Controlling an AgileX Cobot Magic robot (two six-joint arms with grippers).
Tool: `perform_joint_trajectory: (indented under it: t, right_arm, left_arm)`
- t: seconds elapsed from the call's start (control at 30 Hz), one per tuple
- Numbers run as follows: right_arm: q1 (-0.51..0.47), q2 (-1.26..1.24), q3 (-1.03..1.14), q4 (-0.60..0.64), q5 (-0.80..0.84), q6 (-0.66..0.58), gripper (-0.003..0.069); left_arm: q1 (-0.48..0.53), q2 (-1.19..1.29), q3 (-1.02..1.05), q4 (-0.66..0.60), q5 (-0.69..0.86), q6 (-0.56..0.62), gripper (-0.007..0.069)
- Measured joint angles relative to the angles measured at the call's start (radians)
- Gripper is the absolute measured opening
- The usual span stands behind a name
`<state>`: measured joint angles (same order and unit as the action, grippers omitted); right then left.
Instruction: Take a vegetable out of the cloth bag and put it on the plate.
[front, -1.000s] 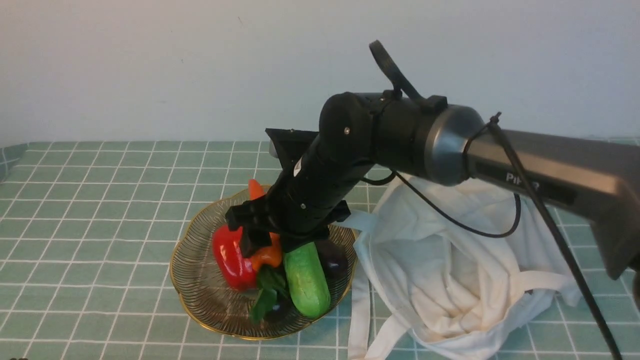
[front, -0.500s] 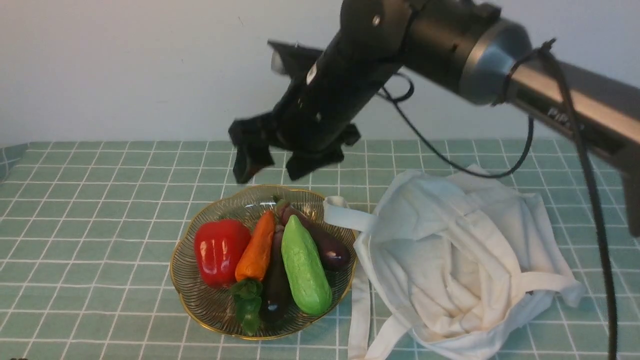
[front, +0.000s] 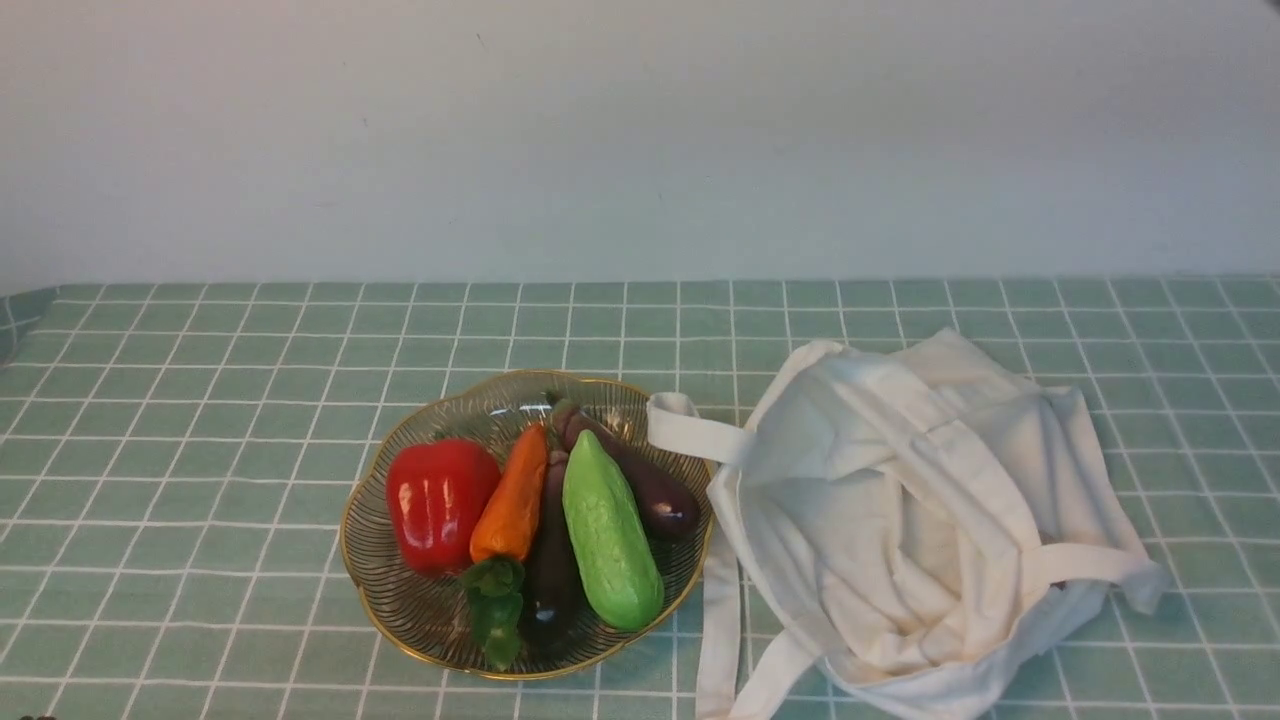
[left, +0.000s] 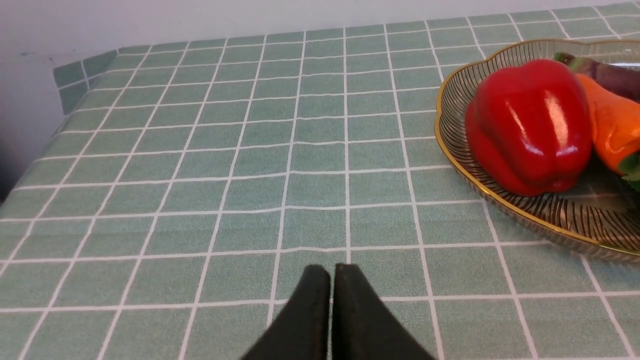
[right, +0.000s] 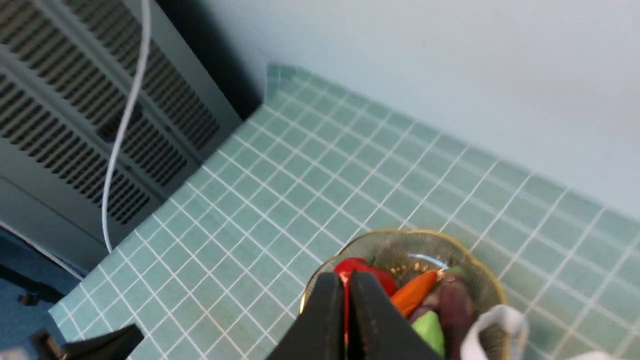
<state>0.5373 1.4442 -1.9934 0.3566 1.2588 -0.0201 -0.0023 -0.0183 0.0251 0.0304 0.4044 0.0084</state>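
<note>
The orange carrot, the vegetable (front: 512, 503), lies in the gold-rimmed glass plate (front: 400, 610) between a red pepper (front: 438, 500) and a green cucumber (front: 610, 540). To the plate's right sits the off-white cloth bag (front: 920, 530), slumped open. Neither arm shows in the front view. My right gripper (right: 346, 276) hangs high above the plate (right: 482, 280), shut and empty; the carrot (right: 415, 292) shows beyond its tips. My left gripper (left: 331, 267) is shut and empty, low over the cloth, apart from the plate (left: 452, 145), the pepper (left: 530, 125) and the carrot (left: 610, 130).
Dark purple eggplants (front: 650, 490) also lie in the plate. A bag strap (front: 690, 430) rests against the plate's rim. A green checked cloth (front: 200, 400) covers the table, with a wall behind. A grey vented cabinet (right: 75, 125) stands beyond the table's edge.
The right arm has lifted off the plate and left the front view, leaving the carrot lying in the plate. Its jaws have gone from open to shut.
</note>
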Motion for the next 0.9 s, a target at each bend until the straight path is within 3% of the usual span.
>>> perform_joint_trajectory:
  t: [0.1, 0.2, 0.4, 0.5, 0.9]
  right_arm:
    - [-0.002, -0.224, 0.164, -0.058, -0.002, -0.018, -0.0014]
    - [-0.002, -0.449, 0.408, -0.094, -0.112, -0.056, -0.0014]
    - [-0.002, -0.99, 1.18, -0.095, -0.817, -0.152, -0.0015]
    - [-0.002, -1.165, 1.397, -0.09, -0.991, -0.165, -0.0015]
    - [-0.002, -1.254, 1.482, -0.079, -1.056, -0.26, -0.0015]
  left_arm:
    - [0.0, 0.0, 0.0, 0.0, 0.0, 0.0, -0.0005]
    - [0.0, 0.0, 0.0, 0.0, 0.0, 0.0, -0.0005]
    - [0.0, 0.0, 0.0, 0.0, 0.0, 0.0, -0.0005]
    - [0.0, 0.0, 0.0, 0.0, 0.0, 0.0, -0.0005]
    - [0.0, 0.0, 0.0, 0.0, 0.0, 0.0, -0.0005]
